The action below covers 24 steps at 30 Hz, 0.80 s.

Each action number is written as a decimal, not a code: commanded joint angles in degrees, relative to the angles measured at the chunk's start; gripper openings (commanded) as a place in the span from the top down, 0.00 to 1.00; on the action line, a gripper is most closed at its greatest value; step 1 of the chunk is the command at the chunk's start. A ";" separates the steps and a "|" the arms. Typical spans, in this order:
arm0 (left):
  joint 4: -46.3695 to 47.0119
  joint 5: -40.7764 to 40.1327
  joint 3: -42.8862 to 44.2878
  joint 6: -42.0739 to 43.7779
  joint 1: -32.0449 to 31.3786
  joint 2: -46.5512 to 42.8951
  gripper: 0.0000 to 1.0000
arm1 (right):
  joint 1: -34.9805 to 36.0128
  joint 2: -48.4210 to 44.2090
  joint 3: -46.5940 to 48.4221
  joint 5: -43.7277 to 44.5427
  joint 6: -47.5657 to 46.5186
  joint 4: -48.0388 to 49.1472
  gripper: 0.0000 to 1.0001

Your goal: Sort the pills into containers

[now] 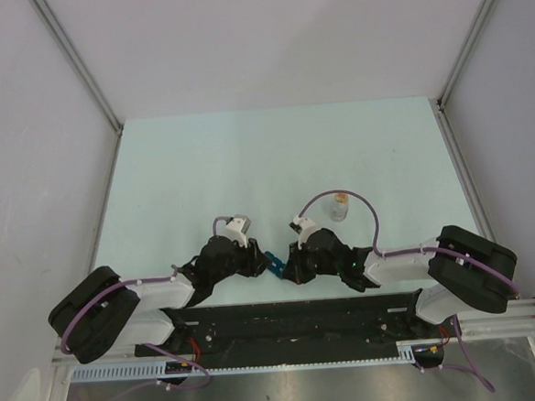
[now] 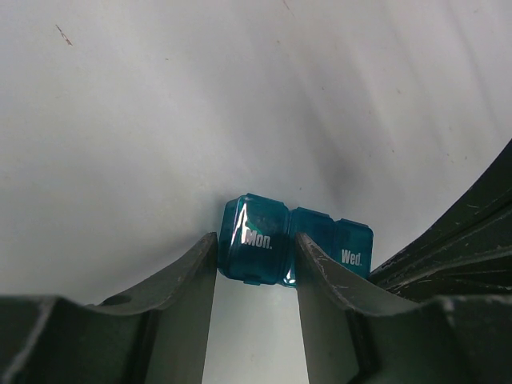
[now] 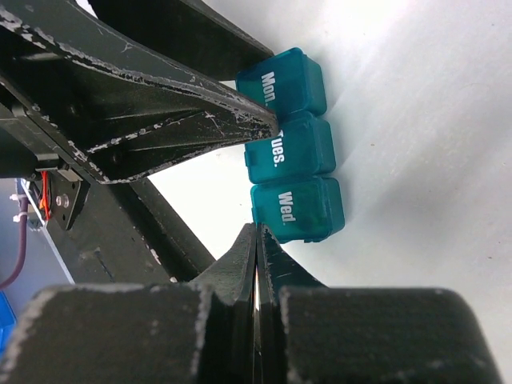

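The small blue pill box [image 1: 275,266] lies on the table between my two grippers. Its lids marked Mon., Tues. and Wed. look shut in the right wrist view [image 3: 292,152]. My left gripper [image 1: 261,259] is shut on the Mon. end of the box [image 2: 276,236], one finger on each side [image 2: 256,244]. My right gripper [image 1: 291,268] is shut with nothing between its fingers. Its tips [image 3: 257,230] touch the near edge of the Wed. compartment. No loose pills show.
A small clear bottle with a tan top [image 1: 340,206] stands on the table behind the right gripper. The left gripper's finger [image 3: 200,120] crosses the right wrist view close to the box. Grey walls enclose the pale table [image 1: 273,154].
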 commanded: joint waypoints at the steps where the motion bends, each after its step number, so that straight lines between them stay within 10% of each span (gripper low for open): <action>1: -0.94 0.70 -1.27 -0.47 0.31 0.29 0.53 | 0.26 0.41 2.35 1.80 -0.16 -3.31 1.00; 24: -0.77 0.96 -0.57 -0.47 0.31 1.16 0.53 | 1.93 1.64 5.51 9.97 0.54 -16.75 1.00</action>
